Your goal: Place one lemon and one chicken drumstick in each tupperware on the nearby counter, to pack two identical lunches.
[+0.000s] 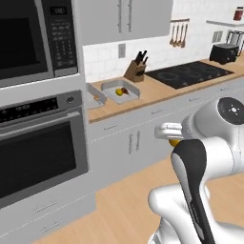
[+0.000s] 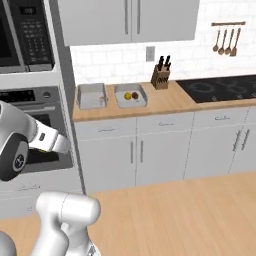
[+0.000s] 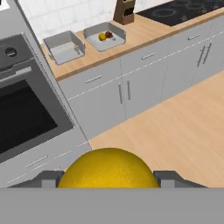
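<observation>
The end effector point(image 3: 108, 180) is pinching a yellow lemon point(image 3: 108, 168) between its two fingers; in the hand view the fruit sits at the bottom, with a dark finger tip point(image 3: 168, 178) at each side of it. In the left base view a small piece of this lemon point(image 1: 175, 142) shows under the white hand.

On the wooden tabletop point(image 2: 165, 102), two grey tupperware containers stand side by side near its left end, close to the oven column point(image 2: 35, 125). The left tupperware point(image 2: 91, 95) is next to the left edge; what it holds I cannot tell. The right tupperware point(image 2: 130, 96) holds a second lemon point(image 2: 128, 96) and a dark brownish piece point(image 2: 135, 95) just beside it. A knife block point(image 2: 160, 76) stands at the back edge, and a black cooktop point(image 2: 220, 89) lies toward the right end.
</observation>
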### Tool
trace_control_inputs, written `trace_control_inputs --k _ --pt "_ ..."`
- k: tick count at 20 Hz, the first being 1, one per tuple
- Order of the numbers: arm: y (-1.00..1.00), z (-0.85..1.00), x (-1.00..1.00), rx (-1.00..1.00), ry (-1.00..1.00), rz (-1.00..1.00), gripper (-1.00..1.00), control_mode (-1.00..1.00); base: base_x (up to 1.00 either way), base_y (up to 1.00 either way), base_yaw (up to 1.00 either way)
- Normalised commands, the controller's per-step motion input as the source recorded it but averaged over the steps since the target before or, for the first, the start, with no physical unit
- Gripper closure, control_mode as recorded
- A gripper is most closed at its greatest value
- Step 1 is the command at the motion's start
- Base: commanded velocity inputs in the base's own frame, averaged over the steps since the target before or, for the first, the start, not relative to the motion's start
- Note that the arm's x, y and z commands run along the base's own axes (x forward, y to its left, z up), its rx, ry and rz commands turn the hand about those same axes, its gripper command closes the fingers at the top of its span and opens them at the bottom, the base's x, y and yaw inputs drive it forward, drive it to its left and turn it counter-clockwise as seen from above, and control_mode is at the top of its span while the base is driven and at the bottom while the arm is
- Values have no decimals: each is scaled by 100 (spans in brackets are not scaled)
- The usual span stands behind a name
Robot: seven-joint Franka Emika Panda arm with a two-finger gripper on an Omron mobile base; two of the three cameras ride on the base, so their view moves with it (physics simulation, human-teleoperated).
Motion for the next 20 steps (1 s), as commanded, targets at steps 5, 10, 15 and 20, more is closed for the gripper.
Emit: trace_control_inputs --k 5,10,15,20 --pt "0 0 0 0 0 0 100 100 100 -60 -3" --pt "0 0 0 0 0 0 100 100 100 -63 17" --pt "0 0 0 0 0 0 100 100 100 -58 28" --pt "0 0 0 0 0 0 100 100 93 -69 -8"
